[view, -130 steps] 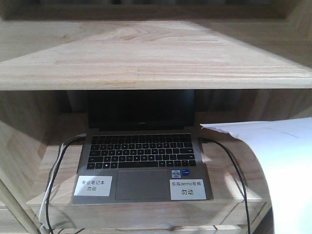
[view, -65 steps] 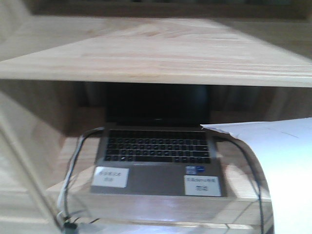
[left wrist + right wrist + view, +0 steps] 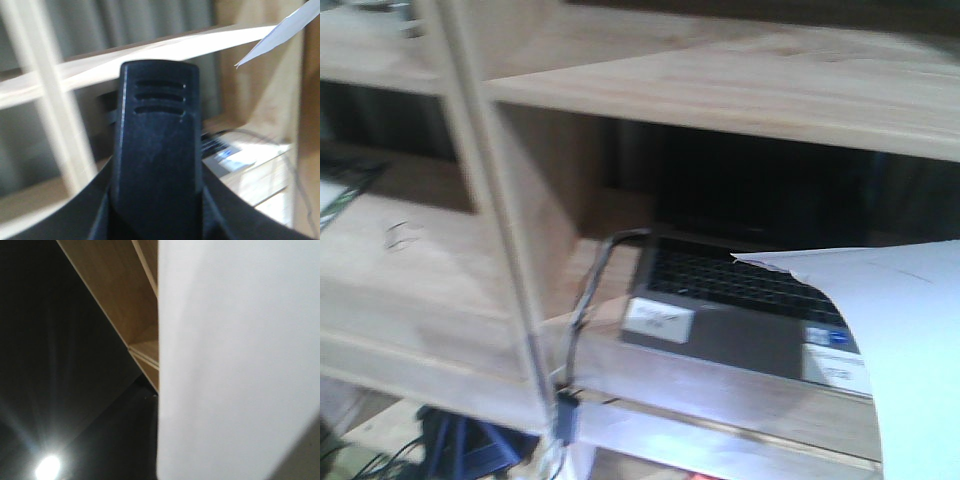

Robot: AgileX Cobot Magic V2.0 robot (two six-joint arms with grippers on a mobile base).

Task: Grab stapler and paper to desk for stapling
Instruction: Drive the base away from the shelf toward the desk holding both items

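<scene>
Front view: paper [image 3: 910, 340] up in air at right, curling, in front of laptop [image 3: 740, 310] on shelf [image 3: 720, 90]. Can't see right hand behind it, so can't tell grip. Left wrist: stapler [image 3: 156, 150] sticks up out of left hand [image 3: 156, 227], looks clamped. No bench in shot. Guessing carry step: hold both firm, swing paper clear of post [image 3: 490, 200]. Laptop stickers [image 3: 658, 322] too blurry to read.
</scene>
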